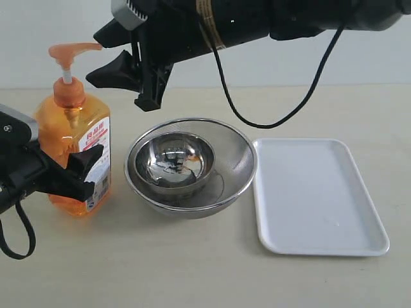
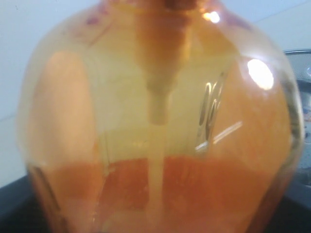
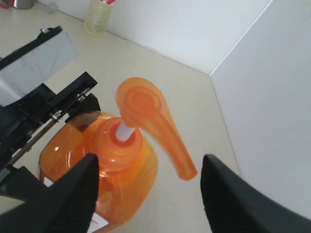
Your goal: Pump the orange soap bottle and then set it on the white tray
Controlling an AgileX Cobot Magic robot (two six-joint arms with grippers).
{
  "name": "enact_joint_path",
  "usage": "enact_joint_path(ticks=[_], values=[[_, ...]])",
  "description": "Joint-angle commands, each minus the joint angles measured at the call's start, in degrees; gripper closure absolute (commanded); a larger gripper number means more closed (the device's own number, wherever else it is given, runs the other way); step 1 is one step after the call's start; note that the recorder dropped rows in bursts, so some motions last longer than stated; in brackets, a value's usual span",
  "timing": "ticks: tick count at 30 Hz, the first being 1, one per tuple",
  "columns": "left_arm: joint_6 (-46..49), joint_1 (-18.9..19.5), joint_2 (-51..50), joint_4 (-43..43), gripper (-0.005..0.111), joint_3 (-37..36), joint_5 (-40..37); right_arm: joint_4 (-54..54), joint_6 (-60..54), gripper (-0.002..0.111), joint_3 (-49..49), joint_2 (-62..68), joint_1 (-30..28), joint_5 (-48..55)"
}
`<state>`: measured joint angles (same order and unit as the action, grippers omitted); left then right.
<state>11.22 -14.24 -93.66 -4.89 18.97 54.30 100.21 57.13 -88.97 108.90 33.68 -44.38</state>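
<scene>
The orange soap bottle (image 1: 72,144) stands upright at the left of the table, its pump head (image 1: 72,51) raised on the white stem. My left gripper (image 1: 76,172) is shut on the bottle's lower body, one black finger (image 1: 87,160) across the label. In the left wrist view the bottle (image 2: 160,121) fills the frame. My right gripper (image 1: 101,59) hovers open right of the pump; in the right wrist view its fingers (image 3: 63,199) flank the nozzle (image 3: 167,141) without touching the bottle (image 3: 97,160). The white tray (image 1: 321,192) lies at the right, nothing on it.
Two nested round steel bowls (image 1: 192,167) sit between the bottle and the tray, the large rim close to both. A black cable (image 1: 270,115) hangs from the right arm above the bowls. A pale bottle (image 3: 99,17) stands far off by the wall.
</scene>
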Motion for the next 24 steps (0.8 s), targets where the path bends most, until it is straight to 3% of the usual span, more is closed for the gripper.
enact_joint_path(ticks=[1,24], values=[[-0.1,-0.2,0.8,-0.1,0.096,0.4,4.6,-0.7,0.3,0.053,-0.3,-0.3,0.1,0.6],[-0.1,-0.2,0.8,0.0,0.096,0.4,4.7,-0.3,9.9,0.053,-0.3,-0.4,0.0,-8.7]])
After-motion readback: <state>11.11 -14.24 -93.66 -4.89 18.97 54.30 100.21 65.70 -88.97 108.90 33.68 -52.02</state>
